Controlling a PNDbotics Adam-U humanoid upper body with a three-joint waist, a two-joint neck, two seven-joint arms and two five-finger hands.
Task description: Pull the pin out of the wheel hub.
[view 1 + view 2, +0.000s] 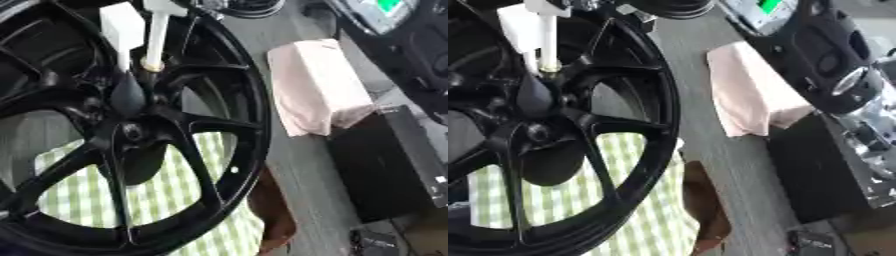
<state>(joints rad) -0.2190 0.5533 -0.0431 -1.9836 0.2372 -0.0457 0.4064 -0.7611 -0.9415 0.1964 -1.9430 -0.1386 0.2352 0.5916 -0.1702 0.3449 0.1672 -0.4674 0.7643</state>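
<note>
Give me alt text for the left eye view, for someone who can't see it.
A black spoked wheel fills the left of the picture, lying on a green and white checked cloth, with a white block and a slim white pin reaching down from the top edge towards its hub. To the right on the grey floor are a pale pink folded cloth and a black box.

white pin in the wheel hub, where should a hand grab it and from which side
Probably the long white shaft, above the brass-coloured collar where it enters the black wheel hub. The shaft stands out bare towards the top of the view, with only a white block beside it on the left. Come from its right side, fingers across the shaft, then pull along its length.
</note>
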